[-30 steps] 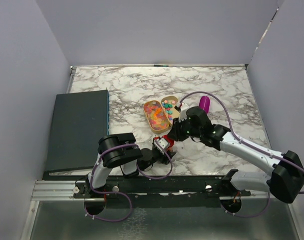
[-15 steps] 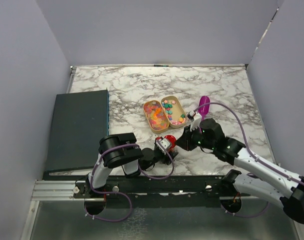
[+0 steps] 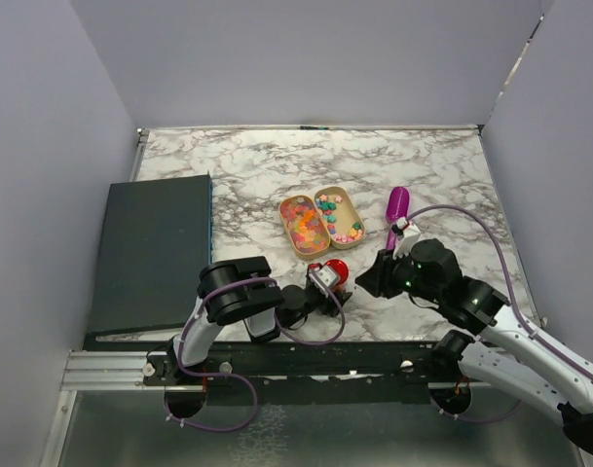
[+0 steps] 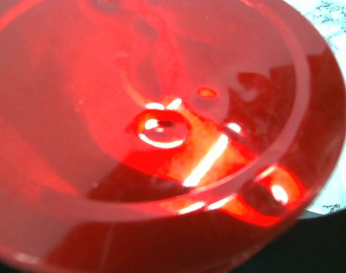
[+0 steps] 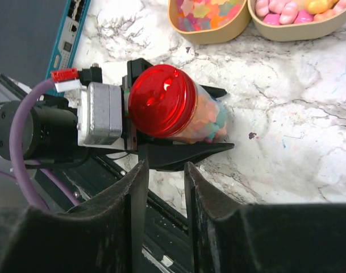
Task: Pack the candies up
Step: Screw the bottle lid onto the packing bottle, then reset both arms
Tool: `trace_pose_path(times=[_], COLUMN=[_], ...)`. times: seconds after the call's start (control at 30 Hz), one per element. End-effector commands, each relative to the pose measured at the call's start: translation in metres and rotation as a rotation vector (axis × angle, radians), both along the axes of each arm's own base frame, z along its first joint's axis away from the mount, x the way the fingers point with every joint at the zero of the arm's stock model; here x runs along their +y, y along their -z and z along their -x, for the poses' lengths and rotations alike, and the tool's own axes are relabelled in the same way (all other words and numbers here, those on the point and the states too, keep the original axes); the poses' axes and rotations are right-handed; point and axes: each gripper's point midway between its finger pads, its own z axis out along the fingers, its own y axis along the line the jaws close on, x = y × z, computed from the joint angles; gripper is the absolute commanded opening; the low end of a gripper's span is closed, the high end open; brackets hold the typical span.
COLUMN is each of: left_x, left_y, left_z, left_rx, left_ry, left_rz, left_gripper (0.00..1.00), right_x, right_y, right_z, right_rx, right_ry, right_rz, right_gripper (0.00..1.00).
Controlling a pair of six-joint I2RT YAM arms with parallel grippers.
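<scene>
A clear jar point(image 5: 209, 122) full of pastel candies stands upright on the marble, closed by a shiny red lid point(image 5: 161, 99). My left gripper point(image 3: 325, 284) is shut on the jar, one black finger point(image 5: 184, 151) on each side of it; the lid fills the left wrist view point(image 4: 161, 125). More candies lie in two tan oval trays, the left tray point(image 3: 288, 238) and the right tray point(image 3: 358, 216); both show at the top of the right wrist view point(image 5: 218, 35). My right gripper point(image 5: 164, 168) is open and empty, just right of the jar and apart from it point(image 3: 369, 280).
A purple scoop point(image 3: 397, 204) lies right of the trays, behind my right arm. A dark flat box point(image 3: 150, 253) covers the table's left side. The metal rail point(image 3: 277, 365) runs along the near edge.
My right arm has drawn back from the trays, to the right and toward the near edge. The left gripper has kept hold of the jar and shifted slightly right.
</scene>
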Motion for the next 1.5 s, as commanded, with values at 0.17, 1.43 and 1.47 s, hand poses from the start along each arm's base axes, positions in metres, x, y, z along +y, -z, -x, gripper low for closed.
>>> trace_pose_path(times=[0.17, 1.43, 1.47], left_x=[0.016, 0.101, 0.106], left_y=[0.018, -0.066, -0.075], left_z=[0.001, 0.048, 0.046], left_rx=[0.003, 0.205, 0.201], left_ry=[-0.032, -0.146, -0.164], left_rz=[-0.072, -0.164, -0.166], left_gripper=[0.89, 0.99, 0.99], right_x=[-0.004, -0.038, -0.043], right_y=[-0.011, -0.075, -0.076], right_z=[-0.009, -0.062, -0.064], right_rx=[-0.017, -0.213, -0.212], right_ry=[0.052, 0.296, 0.324], right_rz=[0.02, 0.164, 0.183], right_gripper=[0.38, 0.78, 0.78])
